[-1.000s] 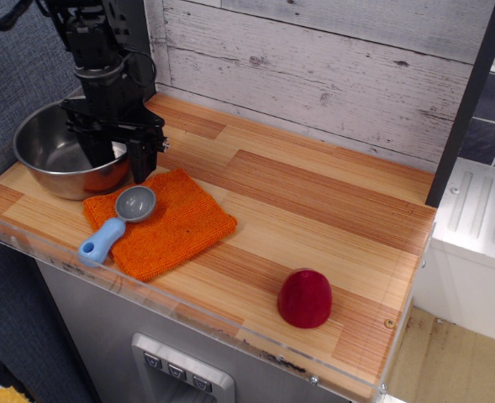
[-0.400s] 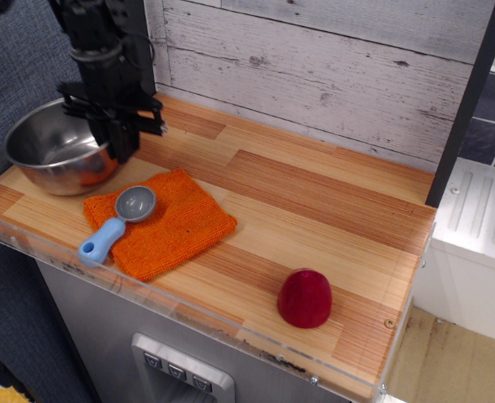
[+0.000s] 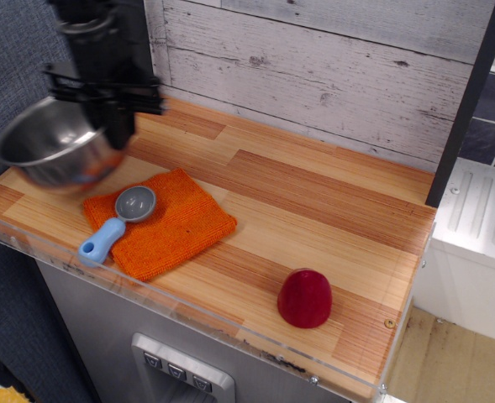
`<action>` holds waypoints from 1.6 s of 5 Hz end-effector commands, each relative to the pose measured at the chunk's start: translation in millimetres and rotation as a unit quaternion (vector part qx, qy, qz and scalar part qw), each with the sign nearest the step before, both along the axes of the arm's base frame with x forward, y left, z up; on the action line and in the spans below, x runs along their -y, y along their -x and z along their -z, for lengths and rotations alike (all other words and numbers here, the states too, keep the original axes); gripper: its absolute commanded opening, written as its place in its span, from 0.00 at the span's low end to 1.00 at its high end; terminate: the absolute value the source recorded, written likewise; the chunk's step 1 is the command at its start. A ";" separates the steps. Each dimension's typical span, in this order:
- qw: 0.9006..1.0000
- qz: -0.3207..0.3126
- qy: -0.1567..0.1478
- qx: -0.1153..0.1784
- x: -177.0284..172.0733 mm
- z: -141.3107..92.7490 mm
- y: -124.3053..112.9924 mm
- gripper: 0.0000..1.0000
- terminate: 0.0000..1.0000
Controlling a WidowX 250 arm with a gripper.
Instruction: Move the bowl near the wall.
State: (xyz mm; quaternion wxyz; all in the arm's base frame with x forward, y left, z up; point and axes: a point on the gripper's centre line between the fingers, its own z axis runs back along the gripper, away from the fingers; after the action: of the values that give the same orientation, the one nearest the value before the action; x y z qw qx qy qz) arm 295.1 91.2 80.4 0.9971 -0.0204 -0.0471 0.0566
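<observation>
A: Item one, orientation?

B: Large round shiny stainless-steel bowl (image 3: pixel 54 151), rolled rim, at the counter's 9 o'clock end. It is round, so no long axis; mouth tilted up toward 1 o'clock, blurred.

A: Tool?

B: Black robot gripper (image 3: pixel 113 113), clamped over the bowl's right rim; opening width cannot be told through blur.

A: Change?

B: Bowl sits higher and further left than a moment ago; gripper has risen.

A: Remaining stock?

B: Whitewashed weathered plank wall (image 3: pixel 314 67) at 12 o'clock. Striped wooden countertop (image 3: pixel 314 210). Orange knitted cloth (image 3: pixel 167 225), bearing small grey scoop with blue handle (image 3: pixel 119 220). Dark red rounded object (image 3: pixel 304 298) at 5 o'clock.
</observation>
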 end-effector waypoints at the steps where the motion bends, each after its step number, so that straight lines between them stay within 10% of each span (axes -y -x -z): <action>1: 0.986 0.164 0.015 0.039 98.1 -16.6 -14.7 0.00 0.00; 3: 0.969 0.240 0.037 0.046 198.3 -5.8 -38.2 0.00 0.00; 5: 0.962 0.263 0.047 0.049 222.0 11.5 -40.5 0.00 0.00; 6: 0.966 0.253 0.049 0.037 221.8 14.9 -36.7 1.00 0.00; 8: 0.967 0.230 0.094 0.050 197.6 -4.5 -15.4 1.00 0.00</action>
State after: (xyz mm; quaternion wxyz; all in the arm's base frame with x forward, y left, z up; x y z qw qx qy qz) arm 316.8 -102.5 69.2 0.9773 -0.1238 -0.0593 -0.1617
